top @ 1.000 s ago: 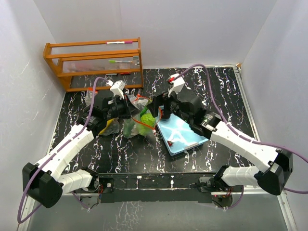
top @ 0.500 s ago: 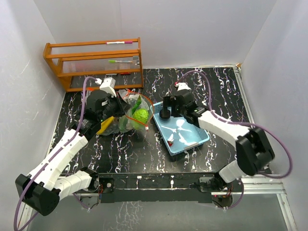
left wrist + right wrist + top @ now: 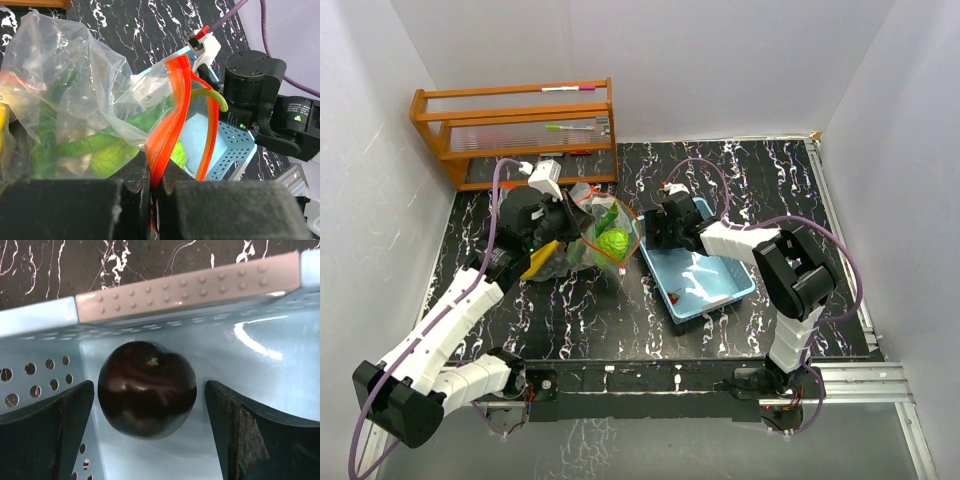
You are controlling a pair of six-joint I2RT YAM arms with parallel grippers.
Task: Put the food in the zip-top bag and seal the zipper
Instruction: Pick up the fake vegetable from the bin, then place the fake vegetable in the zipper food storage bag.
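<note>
Now our right gripper (image 3: 148,405) has swung into the blue basket's (image 3: 724,292) far corner and stands wide open around 1 dark purple ball (image 3: 145,382), not touching it. Our left gripper (image 3: 152,186) still pinches the zipper (image 3: 168,112), holding the bag (image 3: 65,75) open beside the basket.

Even, bright light falls over the table (image 3: 770,170), its shadows soft. Glare streaks the basket (image 3: 280,370) floor and glints off the ball (image 3: 146,387); the left jaws blur dark in close-up.
</note>
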